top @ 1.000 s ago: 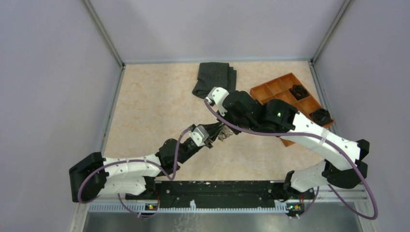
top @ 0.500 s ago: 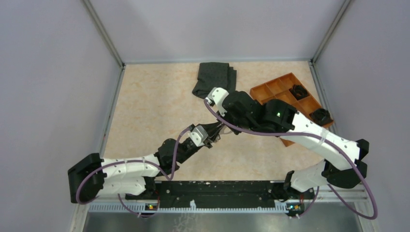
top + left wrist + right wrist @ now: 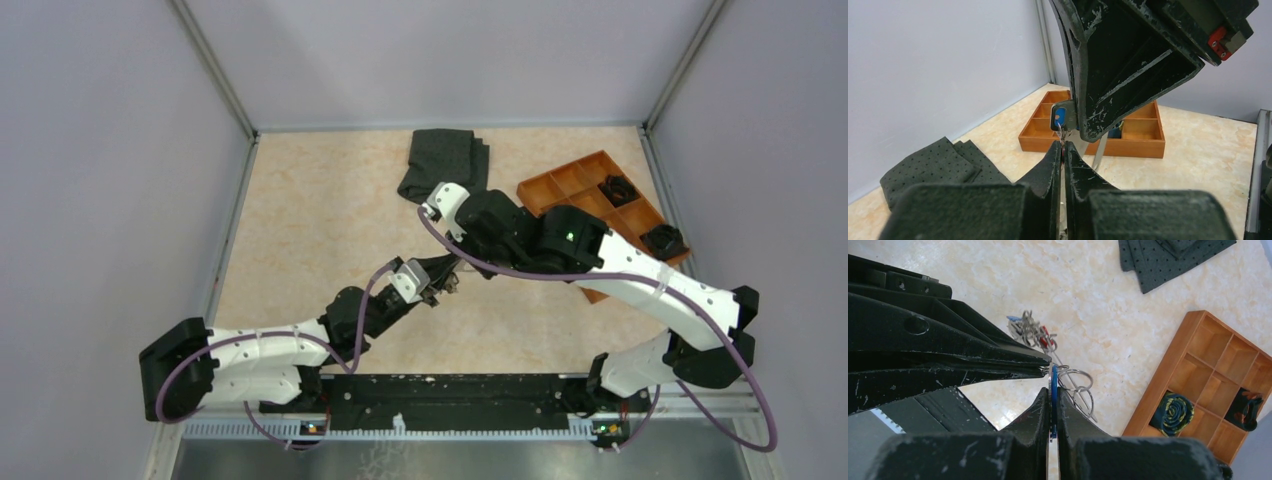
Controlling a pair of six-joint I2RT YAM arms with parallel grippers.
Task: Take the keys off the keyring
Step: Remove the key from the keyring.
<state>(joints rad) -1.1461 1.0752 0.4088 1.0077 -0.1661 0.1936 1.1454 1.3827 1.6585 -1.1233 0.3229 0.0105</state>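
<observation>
My left gripper (image 3: 441, 283) and right gripper (image 3: 457, 264) meet tip to tip above the table's middle. In the left wrist view my left gripper (image 3: 1064, 146) is shut on a thin metal ring of the keyring (image 3: 1062, 136). In the right wrist view my right gripper (image 3: 1052, 392) is shut on a blue-headed key (image 3: 1053, 382), which also shows in the left wrist view (image 3: 1060, 117). Thin metal rings (image 3: 1076, 379) hang beside that key. More keys (image 3: 1032, 332) with red and blue heads bunch just beyond. A pale loop band hangs by the keys.
An orange wooden tray (image 3: 575, 172) with compartments stands at the right, holding black clumps (image 3: 662, 240) and a rolled blue-and-yellow item (image 3: 1175, 412). A folded dark grey cloth (image 3: 445, 160) lies at the back middle. The cage walls close the sides.
Both grippers, still joined at the keys, have stayed in place. The left gripper has closed fully; the right gripper's hold has not changed.
</observation>
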